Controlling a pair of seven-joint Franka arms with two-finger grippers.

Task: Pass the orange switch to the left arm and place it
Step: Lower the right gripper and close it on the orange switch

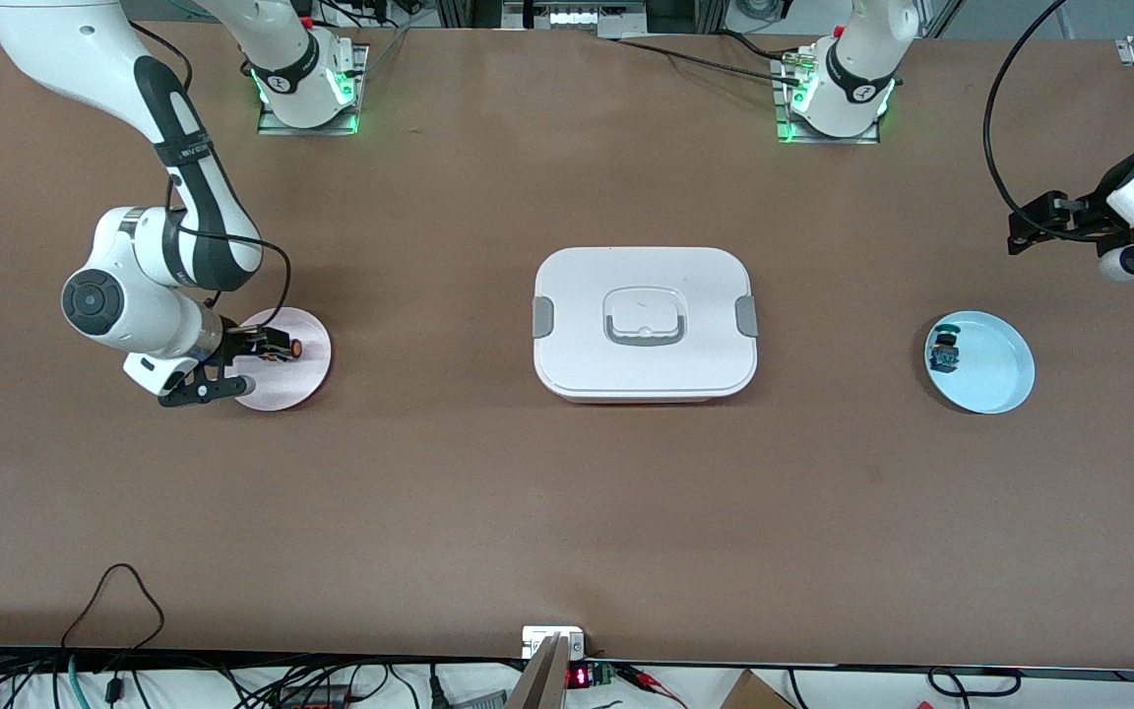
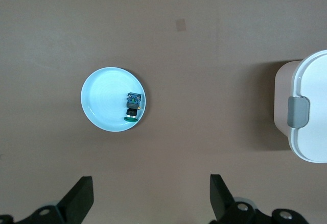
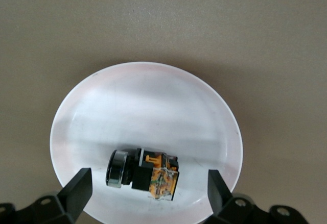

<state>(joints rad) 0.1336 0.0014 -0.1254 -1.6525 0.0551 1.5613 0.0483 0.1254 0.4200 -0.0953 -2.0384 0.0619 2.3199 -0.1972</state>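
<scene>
On the pink plate point(image 1: 306, 379) toward the right arm's end from the box point(image 1: 644, 325), lying sideways between the wide-apart fingers of the right gripper point(image 3: 148, 185): orange switch point(image 3: 143, 173), probably light, rigid, best pinched across its body; left gripper point(image 2: 150, 193) spread, waiting above the blue plate point(image 2: 102, 106).

White box point(image 1: 644, 323) at table point(image 1: 488, 512) centre, lid on. Pink plate point(image 1: 293, 379) toward right arm's end, orange switch point(image 1: 283, 348) on it, right gripper point(image 1: 250, 364) low over it. Pale blue plate point(image 1: 990, 369) toward left arm's end, holding blue-green switch point(image 1: 944, 352). Left gripper point(image 1: 1030, 226) raised above table top.
</scene>
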